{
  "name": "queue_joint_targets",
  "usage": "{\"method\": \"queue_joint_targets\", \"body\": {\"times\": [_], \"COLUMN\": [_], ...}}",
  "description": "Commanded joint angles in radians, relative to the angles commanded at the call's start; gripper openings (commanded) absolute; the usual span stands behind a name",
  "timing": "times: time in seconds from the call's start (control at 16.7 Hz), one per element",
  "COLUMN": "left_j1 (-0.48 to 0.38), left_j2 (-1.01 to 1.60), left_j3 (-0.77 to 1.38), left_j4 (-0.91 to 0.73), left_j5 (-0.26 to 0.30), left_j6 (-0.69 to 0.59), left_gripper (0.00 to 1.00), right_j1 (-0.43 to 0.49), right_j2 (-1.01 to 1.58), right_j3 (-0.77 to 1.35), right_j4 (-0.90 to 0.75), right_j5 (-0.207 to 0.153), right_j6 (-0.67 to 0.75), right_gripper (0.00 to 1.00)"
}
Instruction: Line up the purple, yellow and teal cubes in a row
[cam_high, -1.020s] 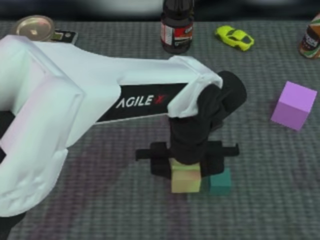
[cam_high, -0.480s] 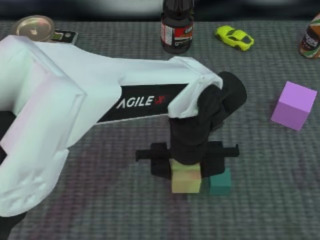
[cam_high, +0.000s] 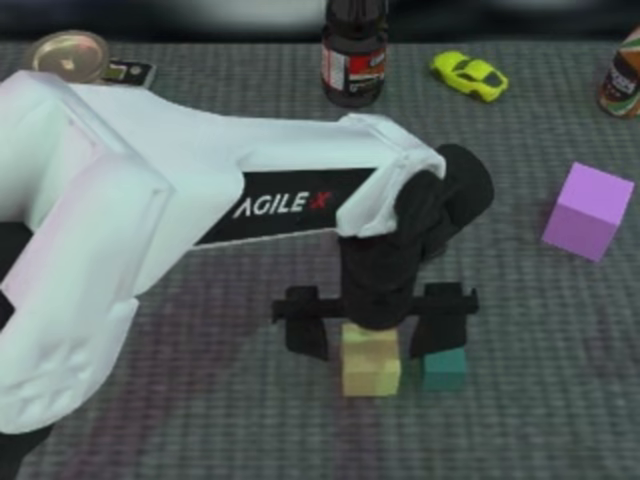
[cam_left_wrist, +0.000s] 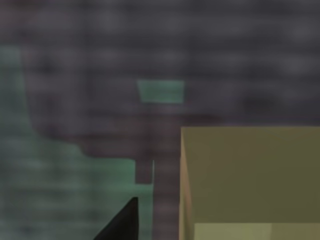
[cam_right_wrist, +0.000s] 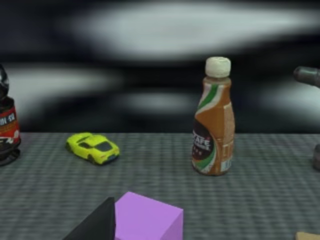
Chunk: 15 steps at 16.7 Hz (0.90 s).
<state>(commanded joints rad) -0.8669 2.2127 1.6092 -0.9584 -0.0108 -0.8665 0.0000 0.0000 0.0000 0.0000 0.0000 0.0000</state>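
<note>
Two cubes are sitting just beside each other near the table's (cam_high: 560, 400) middle: the yellow cube (cam_high: 371, 362) and, to its right, the teal cube (cam_high: 443, 369). The left gripper (cam_high: 372, 318) is hovering over the yellow cube, released, its fingers spread clear of it. The purple cube (cam_high: 588, 211) is lying well apart at the right. The right gripper is showing only a dark finger edge beside the purple cube, so its state cannot be told.

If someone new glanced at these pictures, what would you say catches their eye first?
The big white left arm sweeps in from the top view's left, its end effector open over the yellow cube near the table's middle. The small teal cube sits just right of that cube, with a narrow gap. The large purple cube stands apart by the right edge.
</note>
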Motion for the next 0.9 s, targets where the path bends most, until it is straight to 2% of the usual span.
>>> {"method": "queue_joint_targets", "body": {"times": [0.54, 0.9], "left_j1": [0.002, 0.014], "left_j2": [-0.005, -0.058], "left_j3": [0.014, 0.146], "left_j4": [-0.018, -0.209], "left_j5": [0.001, 0.001], "left_j6": [0.0, -0.004], "left_gripper": [1.0, 1.0], "right_j1": [0.0, 0.0], "right_j2": [0.0, 0.0], "right_j3": [0.0, 0.0], "right_j4": [0.0, 0.0], "right_j5": [0.0, 0.0], "right_j6": [0.0, 0.0], "right_gripper": [1.0, 1.0]}}
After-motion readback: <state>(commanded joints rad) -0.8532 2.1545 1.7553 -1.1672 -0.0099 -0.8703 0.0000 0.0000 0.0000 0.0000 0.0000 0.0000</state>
